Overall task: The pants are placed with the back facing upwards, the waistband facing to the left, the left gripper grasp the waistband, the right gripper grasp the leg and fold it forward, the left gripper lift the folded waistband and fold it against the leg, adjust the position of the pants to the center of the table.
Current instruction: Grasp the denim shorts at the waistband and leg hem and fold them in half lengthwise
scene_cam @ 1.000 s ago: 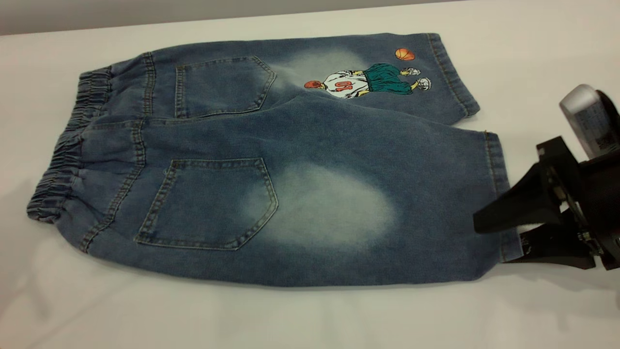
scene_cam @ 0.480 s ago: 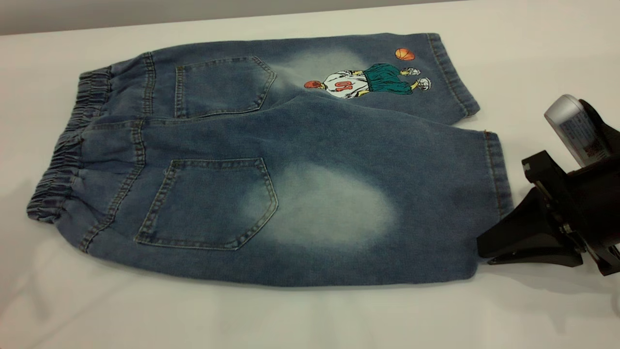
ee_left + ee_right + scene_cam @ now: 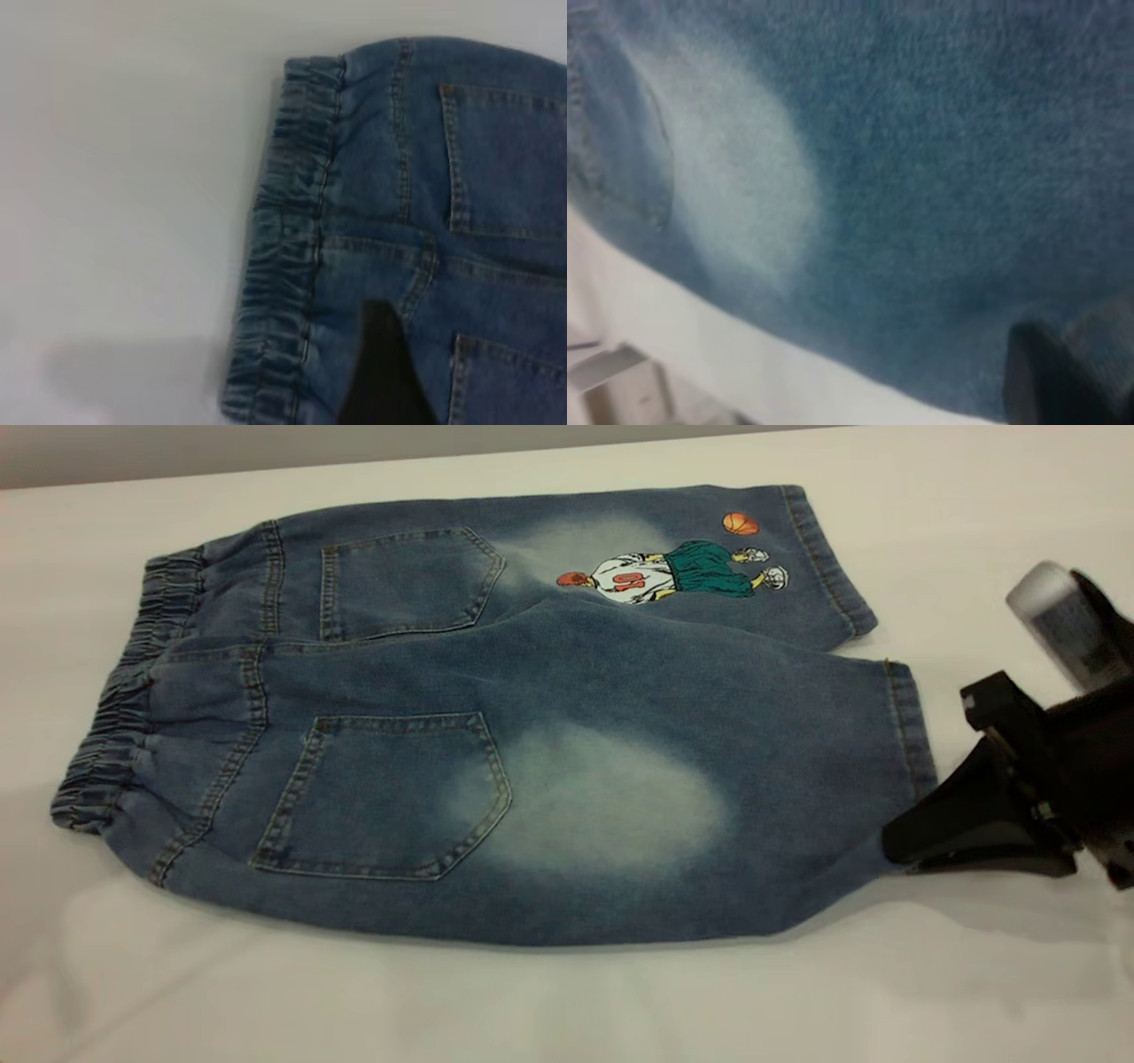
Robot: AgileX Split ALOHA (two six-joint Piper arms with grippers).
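Observation:
The blue denim pants (image 3: 496,717) lie back up on the white table (image 3: 532,1001), with the ruffled waistband (image 3: 115,708) at the left. The leg (image 3: 709,797) with the pale patch is the near one; the cartoon print (image 3: 673,571) is on the far leg. My right gripper (image 3: 895,846) is shut on the near corner of the leg's hem, which is drawn up slightly off the table. In the right wrist view one black finger (image 3: 1050,381) sits on the denim. My left gripper (image 3: 383,363) is held away from the pants, its camera facing the waistband (image 3: 283,257); it is outside the exterior view.
Bare tabletop surrounds the pants on all sides, widest along the front edge (image 3: 354,1010). The table's back edge (image 3: 266,460) runs just behind the far leg.
The right gripper went from open around the leg's hem to shut on its near corner. That corner has since lifted a little, pulling the lower hem edge up.

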